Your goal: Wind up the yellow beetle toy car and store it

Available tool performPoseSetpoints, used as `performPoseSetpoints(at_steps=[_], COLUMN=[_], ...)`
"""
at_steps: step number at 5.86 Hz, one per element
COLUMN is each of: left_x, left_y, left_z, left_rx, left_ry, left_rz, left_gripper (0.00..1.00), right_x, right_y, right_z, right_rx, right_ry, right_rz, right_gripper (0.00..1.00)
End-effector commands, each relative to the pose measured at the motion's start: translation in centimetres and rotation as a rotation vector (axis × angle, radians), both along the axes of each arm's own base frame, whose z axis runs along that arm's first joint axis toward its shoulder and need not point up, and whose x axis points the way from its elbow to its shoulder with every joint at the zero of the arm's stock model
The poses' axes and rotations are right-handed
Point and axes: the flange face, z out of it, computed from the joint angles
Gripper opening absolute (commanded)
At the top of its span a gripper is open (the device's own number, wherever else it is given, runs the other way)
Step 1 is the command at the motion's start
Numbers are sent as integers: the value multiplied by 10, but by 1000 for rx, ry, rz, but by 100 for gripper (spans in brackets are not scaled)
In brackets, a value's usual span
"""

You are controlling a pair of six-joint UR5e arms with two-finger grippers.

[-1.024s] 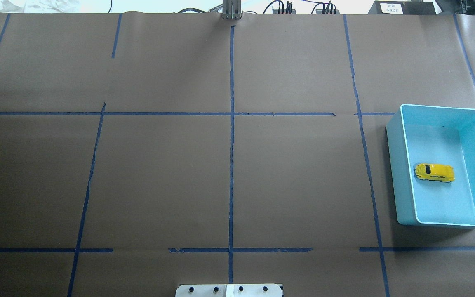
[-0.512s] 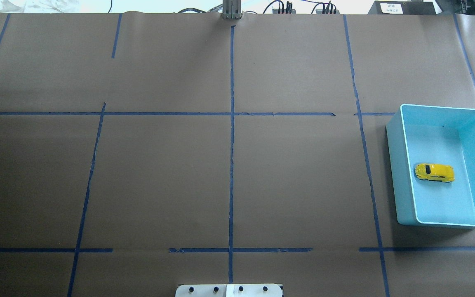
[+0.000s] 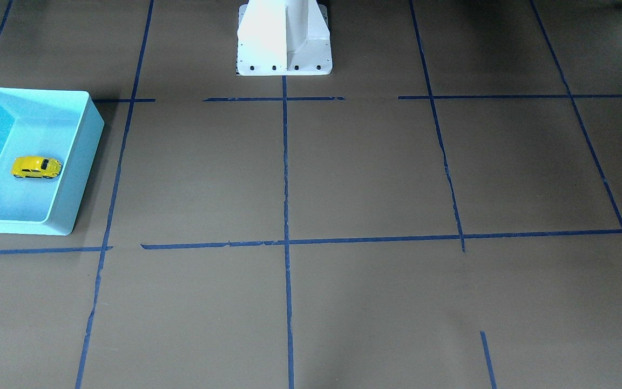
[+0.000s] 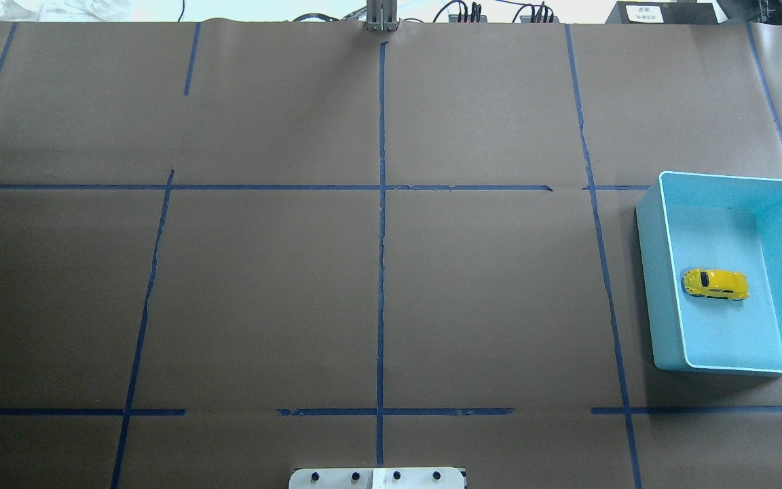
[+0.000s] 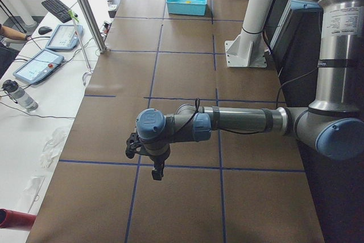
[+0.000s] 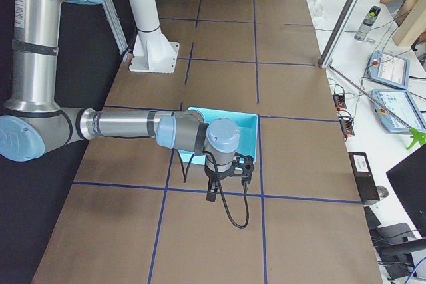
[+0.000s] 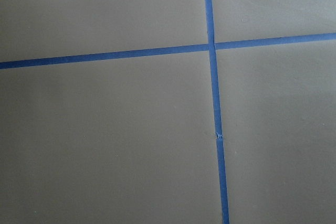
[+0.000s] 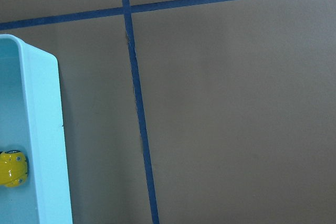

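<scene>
The yellow beetle toy car (image 4: 715, 284) sits on its wheels inside the light blue bin (image 4: 648, 285) at the table's right side. It also shows in the front-facing view (image 3: 36, 167) and at the left edge of the right wrist view (image 8: 11, 168). Both grippers are outside the overhead and front-facing views. My left gripper (image 5: 157, 172) hangs over the brown paper in the exterior left view, far from the bin. My right gripper (image 6: 212, 194) hangs just in front of the bin (image 6: 249, 131) in the exterior right view. Both are open.
Brown paper with blue tape lines (image 4: 381, 272) covers the table. The white robot base (image 3: 284, 38) stands at the middle of the robot's edge. Tablets and a keyboard (image 5: 60, 8) lie on the side bench beyond the table.
</scene>
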Motion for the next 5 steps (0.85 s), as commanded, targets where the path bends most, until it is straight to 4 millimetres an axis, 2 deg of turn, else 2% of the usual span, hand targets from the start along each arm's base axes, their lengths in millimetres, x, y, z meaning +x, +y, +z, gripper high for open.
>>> performPoseSetpoints(at_steps=[1, 5], left_x=[1, 1], left_y=[0, -1], left_z=[0, -1], left_rx=[0, 2], left_ry=[1, 1], left_rz=[1, 3], left_gripper=[100, 100], right_x=[0, 0], right_y=[-2, -2], right_z=[-1, -3], right_rx=[1, 7], right_ry=[-4, -4], right_rz=[2, 1], right_gripper=[100, 100])
